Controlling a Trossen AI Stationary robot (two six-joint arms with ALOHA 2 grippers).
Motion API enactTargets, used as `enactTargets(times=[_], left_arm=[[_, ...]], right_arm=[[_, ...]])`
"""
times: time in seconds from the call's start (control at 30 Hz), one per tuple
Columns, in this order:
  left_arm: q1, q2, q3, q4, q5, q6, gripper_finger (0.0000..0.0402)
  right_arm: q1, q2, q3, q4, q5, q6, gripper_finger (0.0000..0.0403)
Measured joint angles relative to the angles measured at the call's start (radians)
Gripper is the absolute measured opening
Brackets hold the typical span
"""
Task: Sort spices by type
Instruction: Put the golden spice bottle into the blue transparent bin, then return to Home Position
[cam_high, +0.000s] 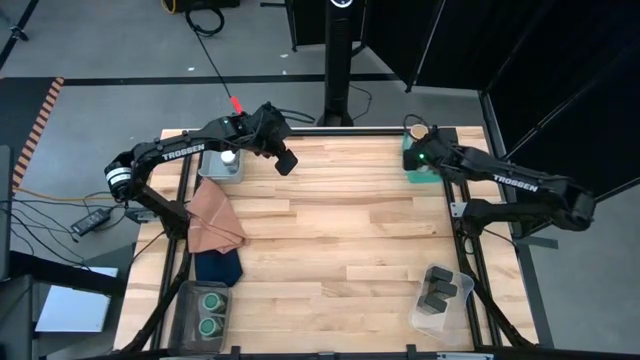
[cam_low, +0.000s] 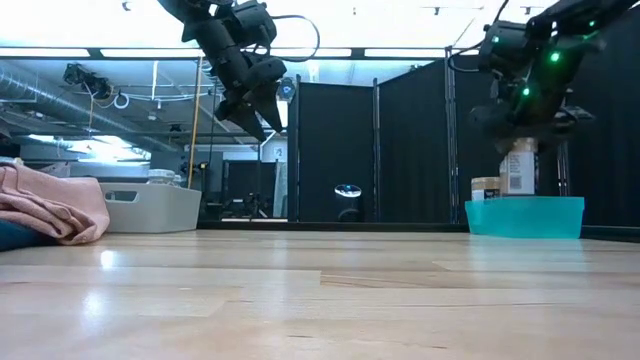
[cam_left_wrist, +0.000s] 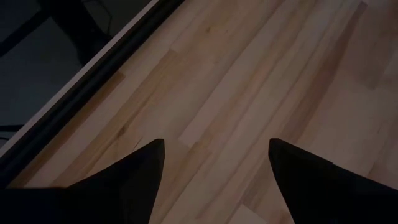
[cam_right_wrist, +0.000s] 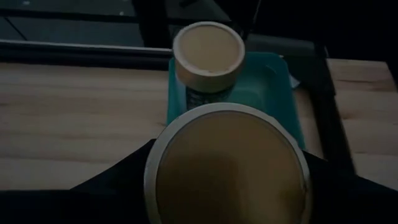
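My right gripper (cam_high: 418, 155) hangs over the teal bin (cam_high: 408, 172) at the table's far right, shut on a tan-lidded jar (cam_right_wrist: 227, 168). A second tan-lidded jar (cam_right_wrist: 208, 56) stands upright in that bin (cam_right_wrist: 273, 84). My left gripper (cam_high: 285, 160) hovers open above bare wood at the far left-middle, with nothing between its fingers (cam_left_wrist: 146, 168). A white-lidded jar (cam_high: 229, 158) sits in a grey bin (cam_high: 212, 168). Two green-lidded jars (cam_high: 210, 312) rest in a bin at the near left. Black tins (cam_high: 437, 290) lie in a bin at the near right. My right gripper has the tan-lidded jar between its two fingers (cam_right_wrist: 127, 174), which stand on opposite sides of the jar just below the lid's rim (cam_right_wrist: 155, 180). The fingers slant down from above. The jar (cam_low: 517, 165) stays upright over the teal bin; the bin's wall hides its bottom.
A brown cloth (cam_high: 215, 220) lies bunched at the table's left edge, with a navy cloth (cam_high: 215, 265) just nearer. The middle of the wooden table (cam_high: 340, 240) is bare. A black pole (cam_high: 340, 60) stands beyond the far edge.
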Motion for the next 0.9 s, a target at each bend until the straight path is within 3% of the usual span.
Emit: enactTargets(times=[0.63,0.9], left_arm=[[0.0,0.0,0.0,0.001,0.0,-0.015,0.0294],[0.0,0.0,0.0,0.001,0.0,-0.016,0.0294]], right_arm=[[-0.064,0.103,-0.123,0.157,-0.071,0.009,0.0284],[-0.064,0.125,-0.123,0.193,-0.075,-0.02,0.0337]])
